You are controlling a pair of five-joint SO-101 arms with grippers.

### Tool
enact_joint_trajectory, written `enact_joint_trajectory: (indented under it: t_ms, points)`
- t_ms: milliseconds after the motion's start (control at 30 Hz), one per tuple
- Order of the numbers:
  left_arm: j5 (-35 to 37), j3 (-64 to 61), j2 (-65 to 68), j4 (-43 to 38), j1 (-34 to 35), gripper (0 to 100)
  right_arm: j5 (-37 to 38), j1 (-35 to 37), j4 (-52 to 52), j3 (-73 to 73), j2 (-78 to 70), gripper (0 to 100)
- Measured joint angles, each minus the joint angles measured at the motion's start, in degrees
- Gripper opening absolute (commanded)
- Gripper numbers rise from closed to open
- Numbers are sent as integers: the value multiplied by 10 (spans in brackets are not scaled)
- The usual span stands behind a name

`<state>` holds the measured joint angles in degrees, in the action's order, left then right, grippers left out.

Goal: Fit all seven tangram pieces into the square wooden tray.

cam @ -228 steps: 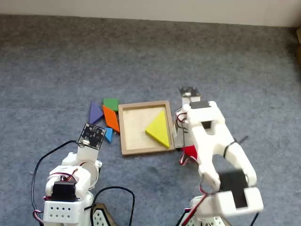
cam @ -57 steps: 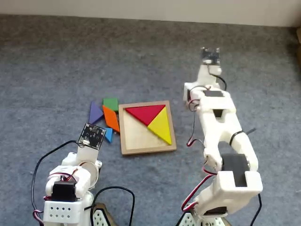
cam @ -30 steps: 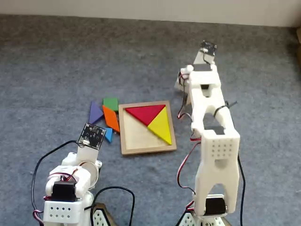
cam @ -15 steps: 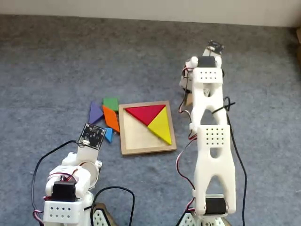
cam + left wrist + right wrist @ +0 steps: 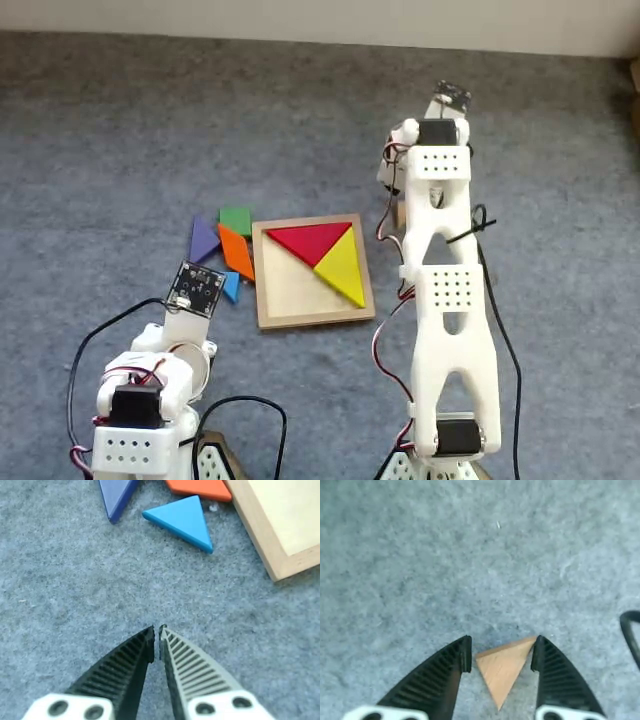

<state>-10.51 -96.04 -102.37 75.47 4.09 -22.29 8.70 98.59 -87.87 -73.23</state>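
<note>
Two triangles, red (image 5: 305, 240) and yellow (image 5: 343, 270), fill the far-right half of the tray (image 5: 262, 285); its near-left half is bare wood. Right gripper (image 5: 502, 652) spread, straddling a tan triangle (image 5: 501, 675) on the carpet (image 5: 120, 130), apart from the tray. Left gripper (image 5: 156, 634) pressed together over carpet, near the blue triangle (image 5: 182, 517) by the tray's left edge.

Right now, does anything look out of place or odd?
The tan triangle lies alone on the carpet right of the tray, far from the other loose pieces bunched at its left. The open right gripper straddles it. Nothing looks damaged.
</note>
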Motion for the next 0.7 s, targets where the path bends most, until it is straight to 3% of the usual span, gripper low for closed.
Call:
enact_joint_trajectory:
  t_ms: [333,700]
  points:
    - [0,0,0,0,0,46,11,11,0,134,49,191]
    - [0,0,0,0,0,46,-1,11,-14,142,54,191]
